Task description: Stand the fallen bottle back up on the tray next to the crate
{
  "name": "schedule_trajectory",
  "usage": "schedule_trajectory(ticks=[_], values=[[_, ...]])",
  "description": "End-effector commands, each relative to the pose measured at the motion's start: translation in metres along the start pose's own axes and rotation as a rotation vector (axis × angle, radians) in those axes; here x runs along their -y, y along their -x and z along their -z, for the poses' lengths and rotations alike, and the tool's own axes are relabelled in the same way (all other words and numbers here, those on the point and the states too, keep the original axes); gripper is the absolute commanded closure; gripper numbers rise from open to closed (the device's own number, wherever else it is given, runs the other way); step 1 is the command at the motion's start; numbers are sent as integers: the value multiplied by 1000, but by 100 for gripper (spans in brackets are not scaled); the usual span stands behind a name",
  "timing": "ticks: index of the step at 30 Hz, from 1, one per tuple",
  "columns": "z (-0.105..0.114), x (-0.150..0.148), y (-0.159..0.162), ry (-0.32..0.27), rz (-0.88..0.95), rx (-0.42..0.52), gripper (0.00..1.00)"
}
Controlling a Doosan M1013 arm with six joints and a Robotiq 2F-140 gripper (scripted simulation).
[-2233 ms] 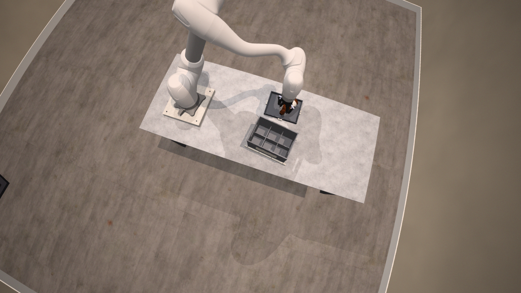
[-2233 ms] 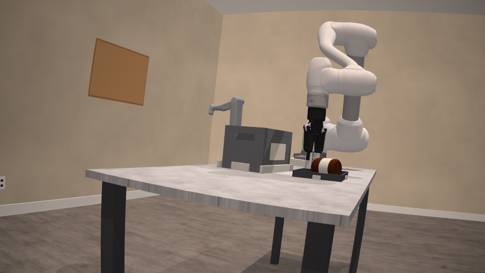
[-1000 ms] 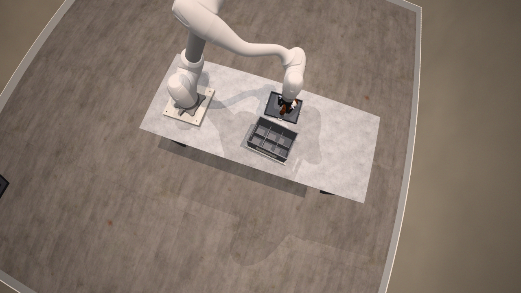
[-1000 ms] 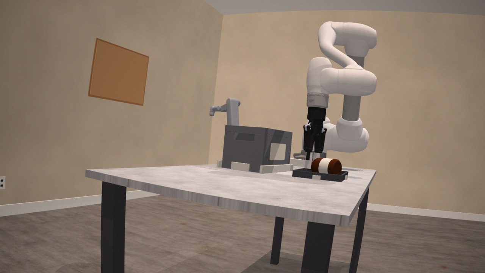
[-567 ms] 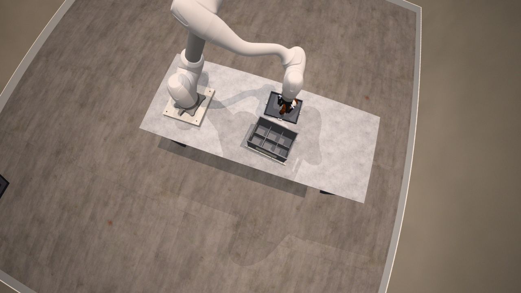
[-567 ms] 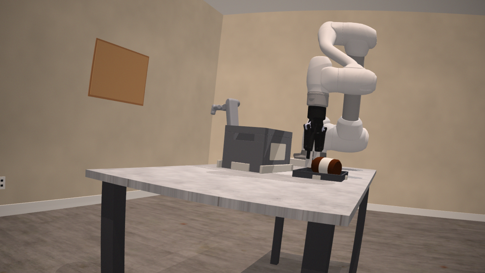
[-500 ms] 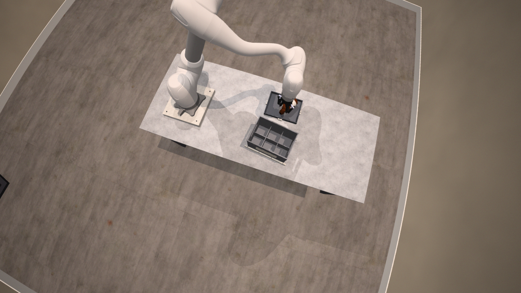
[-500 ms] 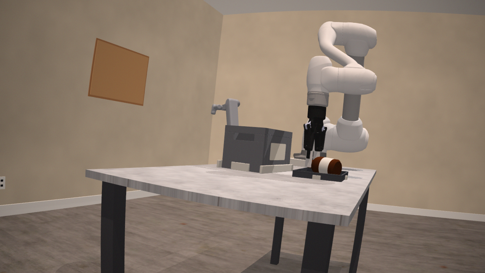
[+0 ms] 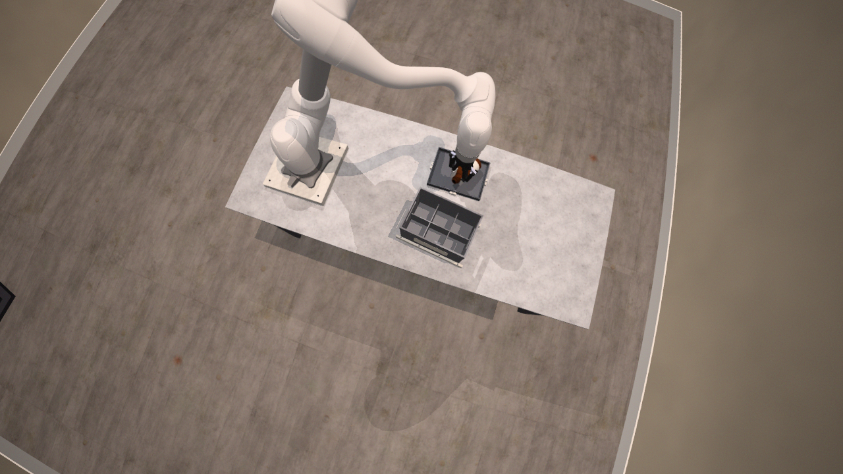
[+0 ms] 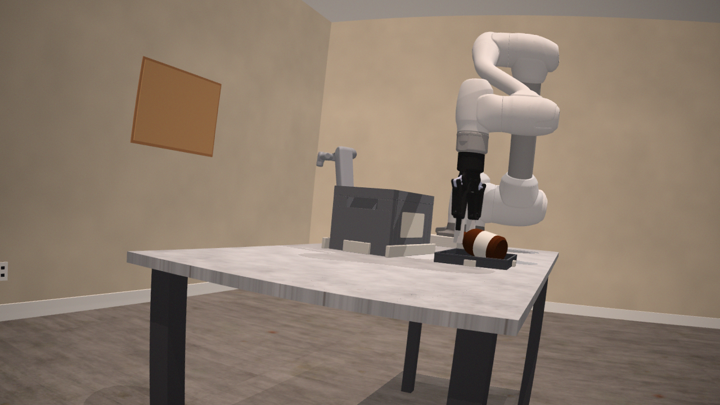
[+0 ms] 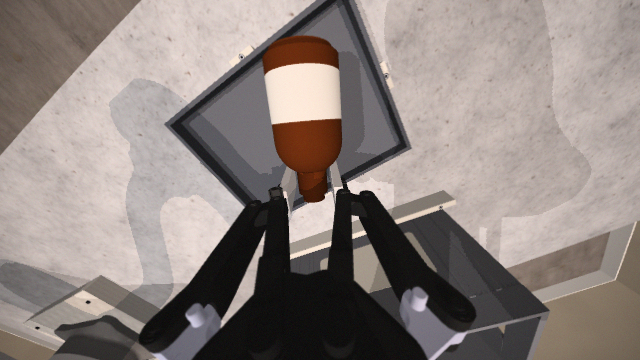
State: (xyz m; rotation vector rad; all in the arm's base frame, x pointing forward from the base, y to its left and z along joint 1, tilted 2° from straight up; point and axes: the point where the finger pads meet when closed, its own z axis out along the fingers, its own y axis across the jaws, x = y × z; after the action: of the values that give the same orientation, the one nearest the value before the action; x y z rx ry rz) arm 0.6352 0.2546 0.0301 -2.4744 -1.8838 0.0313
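A brown bottle (image 11: 305, 110) with a white label is held by its neck between my gripper's fingers. In the exterior view the bottle (image 10: 484, 243) is tilted, its neck end a little raised, its base end still resting in the dark square tray (image 10: 475, 260). The gripper (image 10: 466, 221) points straight down at the bottle's neck end. From above, the bottle (image 9: 460, 171) and gripper sit over the tray (image 9: 450, 172), mostly hidden by the arm's wrist. The gripper is shut on the bottle's neck.
The grey crate (image 9: 439, 226) with several compartments stands just in front of the tray on the table; it also shows in the exterior view (image 10: 381, 219). The arm's base plate (image 9: 305, 170) is at the table's left end.
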Motion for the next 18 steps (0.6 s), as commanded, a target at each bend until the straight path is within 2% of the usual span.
schedule_trajectory(ticks=[1, 18], values=[[9, -1, -3, 0, -5, -5, 90], [34, -1, -2, 0, -5, -5, 90]])
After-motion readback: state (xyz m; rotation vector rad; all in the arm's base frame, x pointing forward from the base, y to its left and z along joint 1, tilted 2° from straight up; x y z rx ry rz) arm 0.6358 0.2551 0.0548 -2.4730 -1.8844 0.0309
